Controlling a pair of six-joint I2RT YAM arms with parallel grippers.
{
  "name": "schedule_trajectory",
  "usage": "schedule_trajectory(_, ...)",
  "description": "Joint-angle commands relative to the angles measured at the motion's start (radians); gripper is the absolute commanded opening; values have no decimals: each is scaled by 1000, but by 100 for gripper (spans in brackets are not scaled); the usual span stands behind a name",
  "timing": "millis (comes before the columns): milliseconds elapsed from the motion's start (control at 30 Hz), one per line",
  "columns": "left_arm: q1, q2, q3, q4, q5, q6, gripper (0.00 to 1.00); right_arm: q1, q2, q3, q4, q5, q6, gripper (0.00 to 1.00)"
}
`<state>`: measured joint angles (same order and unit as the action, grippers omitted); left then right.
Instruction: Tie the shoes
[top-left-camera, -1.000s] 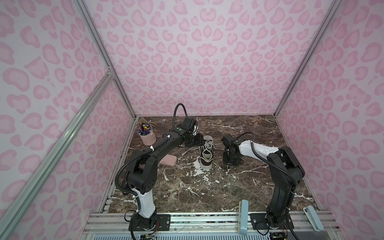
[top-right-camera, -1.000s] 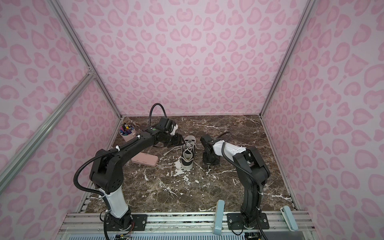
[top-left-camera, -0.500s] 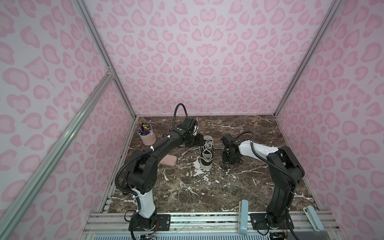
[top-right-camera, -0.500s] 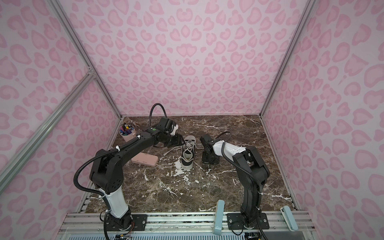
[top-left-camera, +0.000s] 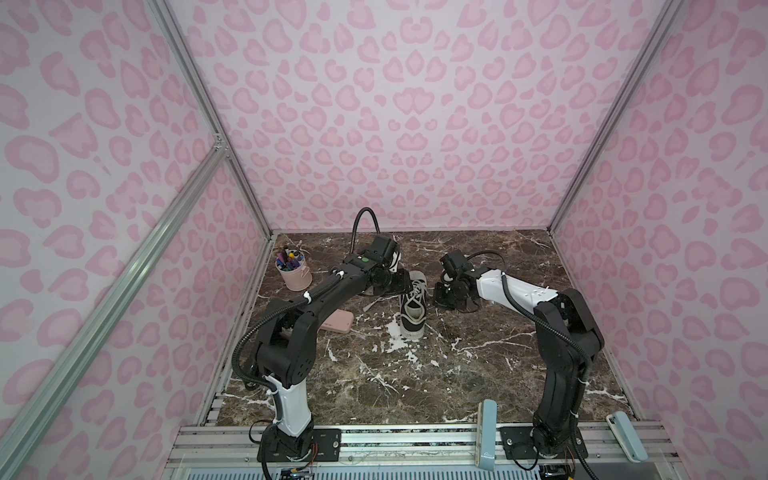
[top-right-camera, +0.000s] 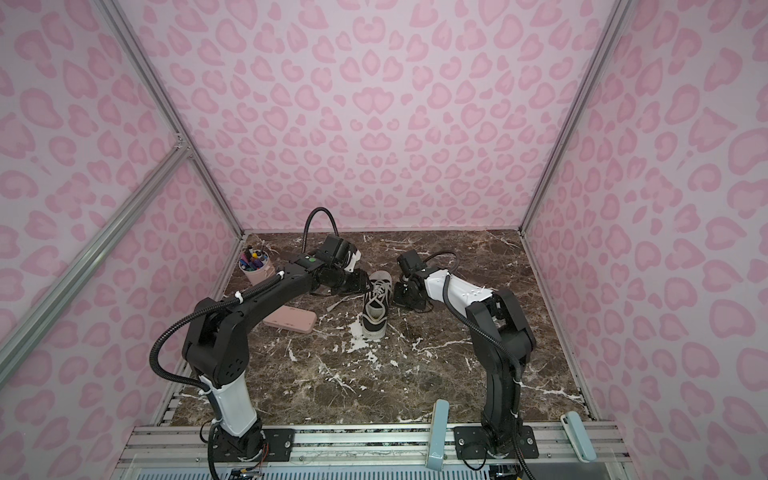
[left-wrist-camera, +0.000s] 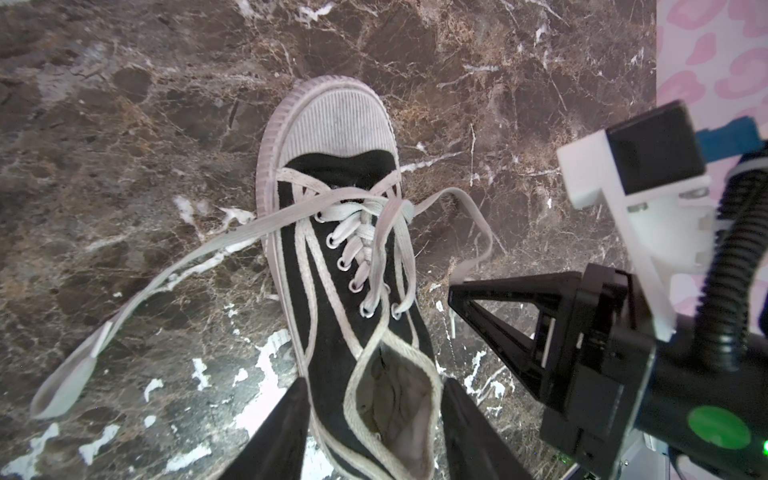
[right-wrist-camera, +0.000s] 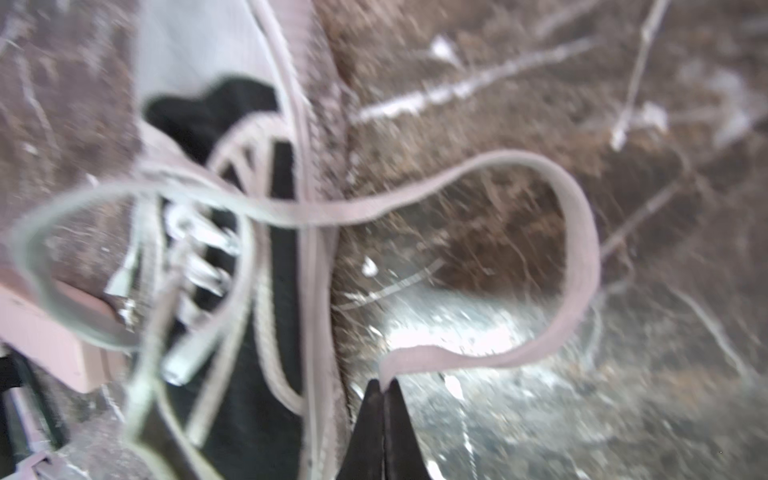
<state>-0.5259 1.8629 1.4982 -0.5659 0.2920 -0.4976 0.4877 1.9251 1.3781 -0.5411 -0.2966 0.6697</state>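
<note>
Pictured at the middle of a dark brown, white-veined marble tabletop (top-left-camera: 415, 374): a small black canvas low-top sneaker with white rubber sole and toe cap (top-left-camera: 412, 309), heel toward the arm bases, no bow formed yet. Near its left side but apart from it, a flat pink rectangular case (top-left-camera: 337, 322), partly hidden by the left arm; farther back, a pink cup of pens (top-left-camera: 294, 274). Black left gripper (left-wrist-camera: 376, 382) just beside the laced upper, jaws apart and empty, height over the heel collar impossible to judge. Black right gripper (right-wrist-camera: 384, 388) low on the sneaker's right, pinched tight on the very end of the right-hand white flat lace (right-wrist-camera: 582, 257). Slack across the marble, the left-hand white flat lace (left-wrist-camera: 232, 241), crossing its twin over the eyelets nearest the toe.

Biggest risk, by this reading: dragging or tipping the light, unheld sneaker with any firm pull to the right. Next: nudging the pink case with a low sweep of the left arm, or snagging the slack lace on it. Then: scraping hard marble, or closing on nothing, in reaching for so thin and flat a lace. Smallest: losing the lace end from so shallow a fingertip pinch, and loosening the lone crossing with it.
</note>
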Motion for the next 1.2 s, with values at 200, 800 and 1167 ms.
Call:
schedule_trajectory(200,-17,47,49,-10,32,-6,43,-24,49,39,52,-99,8,5)
schedule_trajectory(800,28,138,125,-23,82,23,38,-36,104,46,179,-215,49,5)
schedule_trajectory(1167,32,133,125,-28,92,22,38,-42,103,43,275,-281,93,5)
